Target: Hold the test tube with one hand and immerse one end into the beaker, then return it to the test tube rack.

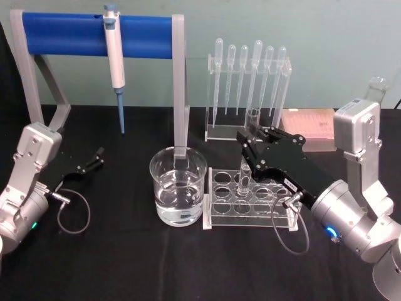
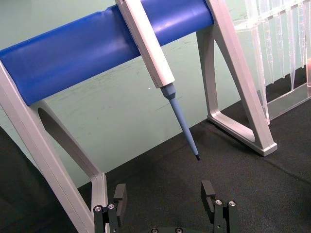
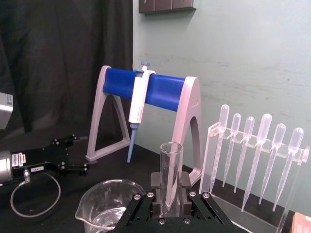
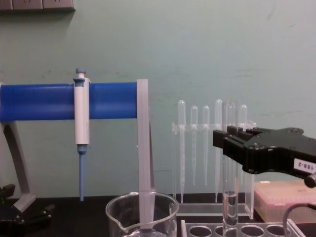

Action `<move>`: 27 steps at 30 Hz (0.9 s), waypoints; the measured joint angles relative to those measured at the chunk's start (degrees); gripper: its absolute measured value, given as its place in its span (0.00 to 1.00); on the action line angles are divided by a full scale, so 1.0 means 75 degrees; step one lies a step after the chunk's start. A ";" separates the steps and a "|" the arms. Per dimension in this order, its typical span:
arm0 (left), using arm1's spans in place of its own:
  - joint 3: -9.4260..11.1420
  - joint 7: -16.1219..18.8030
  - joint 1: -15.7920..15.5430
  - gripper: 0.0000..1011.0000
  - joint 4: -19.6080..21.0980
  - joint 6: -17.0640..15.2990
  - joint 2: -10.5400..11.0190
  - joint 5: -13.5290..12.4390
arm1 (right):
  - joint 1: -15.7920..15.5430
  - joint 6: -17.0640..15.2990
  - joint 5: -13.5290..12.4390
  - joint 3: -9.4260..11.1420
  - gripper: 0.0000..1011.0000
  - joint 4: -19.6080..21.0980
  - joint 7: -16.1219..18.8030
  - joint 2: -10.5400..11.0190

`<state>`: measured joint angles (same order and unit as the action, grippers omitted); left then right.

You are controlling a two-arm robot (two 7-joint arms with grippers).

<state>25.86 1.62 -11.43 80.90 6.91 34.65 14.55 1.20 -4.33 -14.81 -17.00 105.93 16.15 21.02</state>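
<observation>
the test tube [image 1: 243,168] is held upright over the clear rack [image 1: 216,216] in the head view, at three o'clock of the beaker [image 1: 178,186], with the right gripper [image 1: 254,139] closed around it; the left gripper [image 1: 98,155] rests open at nine o'clock. in the right wrist view the fingers [image 3: 187,180] pinch the tube; in the chest view its bottom is still over the rack. whether the dip is done cannot be told.

Bare black table [image 1: 125,251] lies left of the beaker [image 1: 178,186]; behind it the blue stand [image 1: 178,88] blocks; rack [image 1: 250,200] touches its right.
</observation>
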 joint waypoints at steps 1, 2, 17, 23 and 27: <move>0.0001 0.0000 0.0000 0.99 0.0000 0.0000 0.0000 0.0000 | -0.0001 0.0021 0.0025 -0.0006 0.22 -0.0039 0.0009 -0.0015; 0.0000 0.0000 0.0000 0.99 0.0000 0.0000 0.0000 0.0000 | -0.0001 0.0031 0.0043 -0.0013 0.22 -0.0067 0.0012 -0.0023; 0.0000 0.0000 0.0000 0.99 0.0000 0.0000 0.0000 0.0000 | 0.0127 0.0221 0.0285 -0.0128 0.22 -0.0633 0.0144 -0.0151; 0.0000 0.0000 0.0000 0.99 0.0000 0.0000 0.0000 0.0000 | 0.0180 0.0240 0.0378 -0.0195 0.22 -0.0817 0.0184 -0.0206; 0.0001 0.0000 0.0000 0.99 0.0000 0.0000 0.0000 0.0000 | 0.0223 0.0208 0.0447 -0.0238 0.22 -0.0882 0.0200 -0.0215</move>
<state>25.87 1.62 -11.43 80.90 6.90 34.65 14.55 2.88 -2.77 -11.45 -18.78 99.32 17.65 19.41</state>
